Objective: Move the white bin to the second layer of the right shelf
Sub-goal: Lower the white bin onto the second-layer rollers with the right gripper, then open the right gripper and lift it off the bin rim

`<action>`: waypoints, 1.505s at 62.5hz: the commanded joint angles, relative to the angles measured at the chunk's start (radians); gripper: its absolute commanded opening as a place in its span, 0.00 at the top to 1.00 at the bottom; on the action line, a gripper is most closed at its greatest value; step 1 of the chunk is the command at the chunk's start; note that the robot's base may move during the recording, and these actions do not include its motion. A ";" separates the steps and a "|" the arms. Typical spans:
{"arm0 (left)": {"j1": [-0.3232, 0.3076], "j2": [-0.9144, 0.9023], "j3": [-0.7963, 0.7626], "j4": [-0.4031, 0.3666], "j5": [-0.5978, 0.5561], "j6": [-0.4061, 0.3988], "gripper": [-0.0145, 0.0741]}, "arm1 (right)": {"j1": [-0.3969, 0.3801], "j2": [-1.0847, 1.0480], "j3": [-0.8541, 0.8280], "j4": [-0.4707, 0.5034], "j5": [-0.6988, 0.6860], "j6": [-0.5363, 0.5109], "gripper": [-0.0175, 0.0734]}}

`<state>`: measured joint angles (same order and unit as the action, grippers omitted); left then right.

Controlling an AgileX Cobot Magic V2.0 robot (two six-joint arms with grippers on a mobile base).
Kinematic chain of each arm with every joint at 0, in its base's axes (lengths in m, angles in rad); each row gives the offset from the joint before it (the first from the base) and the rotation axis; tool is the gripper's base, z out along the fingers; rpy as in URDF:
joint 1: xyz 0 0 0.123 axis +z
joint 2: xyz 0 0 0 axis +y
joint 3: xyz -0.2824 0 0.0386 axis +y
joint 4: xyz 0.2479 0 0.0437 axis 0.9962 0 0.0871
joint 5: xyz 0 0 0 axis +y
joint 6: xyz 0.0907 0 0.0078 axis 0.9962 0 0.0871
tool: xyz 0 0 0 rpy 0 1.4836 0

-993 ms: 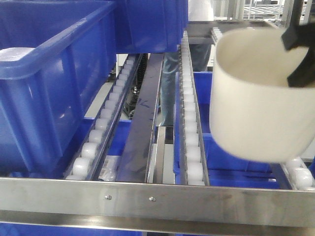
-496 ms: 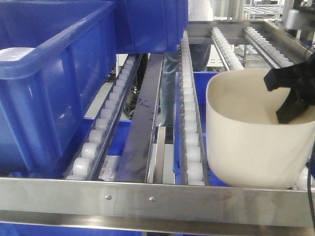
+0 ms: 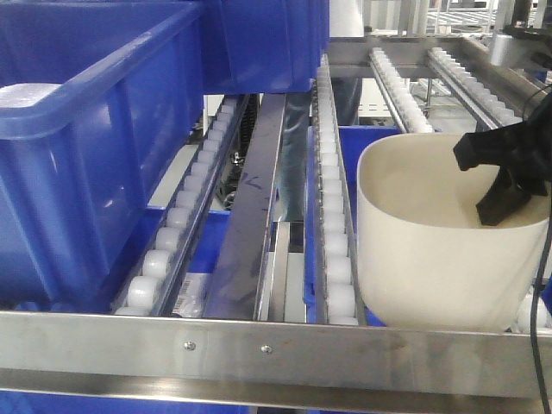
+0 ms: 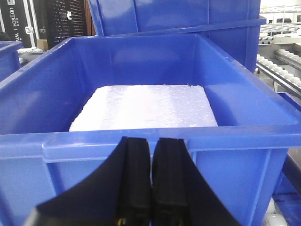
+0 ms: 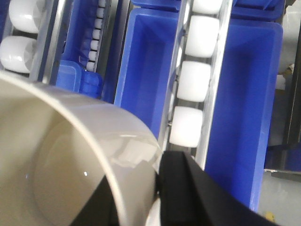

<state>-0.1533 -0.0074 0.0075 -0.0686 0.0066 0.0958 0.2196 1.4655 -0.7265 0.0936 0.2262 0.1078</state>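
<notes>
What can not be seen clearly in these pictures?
- Front view: the steel front bar hides the bottom of the white bin, so contact with the rollers is unknown.
- Front view: the right gripper is cut off by the picture's edge.
- Right wrist view: the bin's wall hides the inner finger.
- Left wrist view: the foam slab hides the blue crate's floor.

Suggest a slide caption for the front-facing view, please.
Right hand lowers the white bin onto the shelf's roller rails.

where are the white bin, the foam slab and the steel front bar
white bin (image 3: 431, 259), front view, on its near outer wall
foam slab (image 4: 146, 106), left wrist view, middle of its top face
steel front bar (image 3: 259, 345), front view, beside its two rivets
</notes>
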 commanded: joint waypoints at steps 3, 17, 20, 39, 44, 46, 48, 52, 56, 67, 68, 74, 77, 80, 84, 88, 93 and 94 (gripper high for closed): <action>-0.003 -0.013 0.033 -0.005 -0.087 -0.007 0.74 | -0.006 -0.010 -0.024 0.000 -0.066 -0.001 0.75; -0.003 -0.013 0.033 -0.005 -0.087 -0.007 0.74 | -0.006 -0.010 -0.024 0.000 -0.072 -0.001 0.73; -0.003 -0.013 0.033 -0.005 -0.087 -0.007 0.74 | -0.006 -0.011 -0.024 0.000 -0.072 -0.001 0.69; -0.003 -0.013 0.033 -0.005 -0.087 -0.007 0.74 | -0.006 -0.035 -0.024 0.000 -0.093 -0.001 0.34; -0.003 -0.013 0.033 -0.005 -0.087 -0.007 0.74 | -0.006 -0.049 -0.024 0.000 -0.094 -0.001 0.34; -0.003 -0.013 0.033 -0.005 -0.087 -0.007 0.74 | -0.006 -0.056 -0.024 0.000 -0.097 -0.001 0.34; -0.003 -0.013 0.033 -0.005 -0.087 -0.007 0.74 | -0.006 -0.062 -0.024 0.000 -0.099 -0.001 0.34; -0.003 -0.013 0.033 -0.005 -0.087 -0.007 0.74 | -0.006 -0.075 -0.024 0.000 -0.103 -0.001 0.34; -0.003 -0.013 0.033 -0.005 -0.087 -0.007 0.74 | -0.006 -0.087 -0.024 0.000 -0.106 -0.001 0.34; -0.003 -0.013 0.033 -0.005 -0.087 -0.007 0.74 | -0.006 -0.147 -0.024 0.000 -0.109 -0.001 0.34; -0.003 -0.013 0.033 -0.005 -0.087 -0.007 0.74 | -0.006 -0.153 -0.024 0.000 -0.109 -0.001 0.34; -0.003 -0.013 0.033 -0.005 -0.087 -0.007 0.74 | -0.006 -0.199 -0.024 0.000 -0.109 -0.001 0.34; -0.003 -0.013 0.033 -0.005 -0.087 -0.007 0.74 | -0.006 -0.225 -0.024 0.000 -0.112 -0.001 0.34; -0.003 -0.013 0.033 -0.005 -0.087 -0.007 0.74 | -0.006 -0.255 -0.024 0.000 -0.117 -0.001 0.34; -0.003 -0.013 0.033 -0.005 -0.087 -0.007 0.74 | -0.006 -0.306 -0.024 0.000 -0.117 -0.001 0.34; -0.003 -0.013 0.033 -0.005 -0.087 -0.007 0.74 | -0.013 -0.362 -0.017 0.000 -0.119 -0.001 0.39; -0.003 -0.013 0.033 -0.005 -0.087 -0.007 0.74 | -0.040 -0.443 0.007 0.000 -0.134 -0.001 0.51; -0.003 -0.013 0.033 -0.005 -0.087 -0.007 0.74 | -0.046 -0.467 0.014 0.000 -0.139 -0.001 0.53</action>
<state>-0.1533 -0.0074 0.0075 -0.0686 0.0066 0.0958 0.2010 1.1001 -0.7078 0.0936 0.1783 0.1078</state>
